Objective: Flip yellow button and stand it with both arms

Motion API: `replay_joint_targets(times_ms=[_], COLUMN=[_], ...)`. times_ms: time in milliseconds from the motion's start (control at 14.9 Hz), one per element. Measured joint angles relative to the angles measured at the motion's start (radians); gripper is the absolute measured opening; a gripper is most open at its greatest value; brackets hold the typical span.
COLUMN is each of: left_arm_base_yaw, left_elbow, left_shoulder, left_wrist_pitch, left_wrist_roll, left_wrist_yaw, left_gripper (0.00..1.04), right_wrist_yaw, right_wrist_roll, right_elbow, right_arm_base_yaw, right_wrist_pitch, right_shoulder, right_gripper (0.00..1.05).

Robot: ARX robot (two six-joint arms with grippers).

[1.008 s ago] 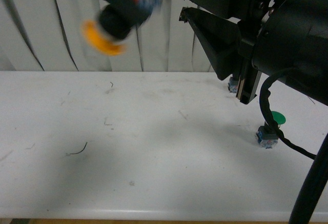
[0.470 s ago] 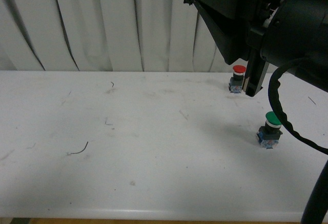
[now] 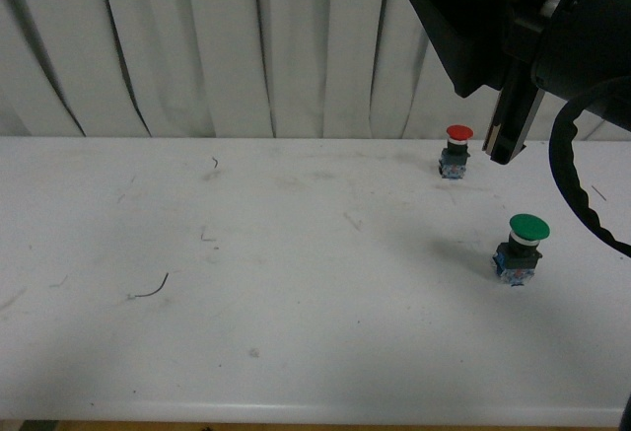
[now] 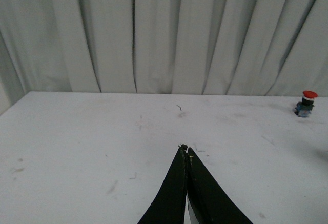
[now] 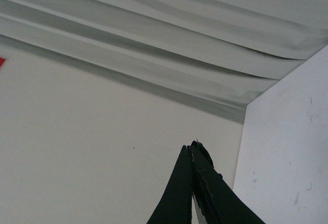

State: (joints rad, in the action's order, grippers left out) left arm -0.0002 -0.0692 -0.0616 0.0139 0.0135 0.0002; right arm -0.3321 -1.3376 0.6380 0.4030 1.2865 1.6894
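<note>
Front view: round-capped green switch [image 3: 520, 251]

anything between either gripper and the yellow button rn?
Can't say: the yellow button isn't in any view. Only the red button and green button stand on the table. Both grippers' jaws are shut, empty.

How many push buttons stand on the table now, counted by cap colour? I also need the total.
Red cap: 1, the red button
Green cap: 1, the green button
Yellow cap: 0 in view
Total: 2
</note>
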Motion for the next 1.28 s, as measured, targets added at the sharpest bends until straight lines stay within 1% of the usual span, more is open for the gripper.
replay_joint_targets(times_ms=[470, 538, 605, 672, 739, 806, 874, 941, 1075, 1277], left_arm_base_yaw=[-0.001, -0.001, -0.001, -0.001, -0.001, -0.001, -0.001, -0.001, -0.001, -0.001], left_elbow=[0.06, 0.06, 0.06, 0.06, 0.06, 0.06, 0.06, 0.06, 0.06, 0.06], left_shoulder=[0.053, 0.053, 0.053, 0.053, 0.053, 0.053, 0.053, 0.053, 0.053, 0.053], left_wrist_pitch=[-0.017, -0.007, -0.009, -0.008, -0.01, -0.011, -0.01, -0.011, -0.01, -0.01], left_wrist_roll=[0.0, 0.0, 0.0, 0.0, 0.0, 0.0, 0.0, 0.0, 0.0, 0.0], left_wrist_yaw=[-0.001, 0.0, 0.001, -0.001, -0.002, -0.001, 0.0, 0.0, -0.001, 0.0], left_gripper=[0.02, 0.02, 0.02, 0.02, 0.02, 0.02, 0.02, 0.02, 0.02, 0.02], right_wrist_yaw=[-0.002, 0.02, 0.286, 0.467, 0.599, 0.595, 0.559, 0.524, 0.475, 0.44], right_wrist_roll=[0.003, 0.024, 0.246, 0.488, 0.763, 0.989, 1.132, 1.229, 1.307, 1.324], right_elbow=[-0.014, -0.022, -0.05, -0.107, -0.168, -0.237, -0.309, -0.363, -0.422, -0.504], right_arm_base_yaw=[-0.005, -0.009, 0.014, -0.006, -0.085, -0.164, -0.2, -0.219, -0.256, -0.301], right_wrist_pitch=[-0.002, -0.032, -0.297, -0.429, -0.508, -0.571, -0.599, -0.603, -0.6, -0.645], right_shoulder=[0.011, -0.003, -0.14, -0.296, -0.458, -0.578, -0.649, -0.7, -0.799, -0.899], right_gripper=[0.02, 0.02, 0.02, 0.02, 0.02, 0.02, 0.02, 0.02, 0.02, 0.02])
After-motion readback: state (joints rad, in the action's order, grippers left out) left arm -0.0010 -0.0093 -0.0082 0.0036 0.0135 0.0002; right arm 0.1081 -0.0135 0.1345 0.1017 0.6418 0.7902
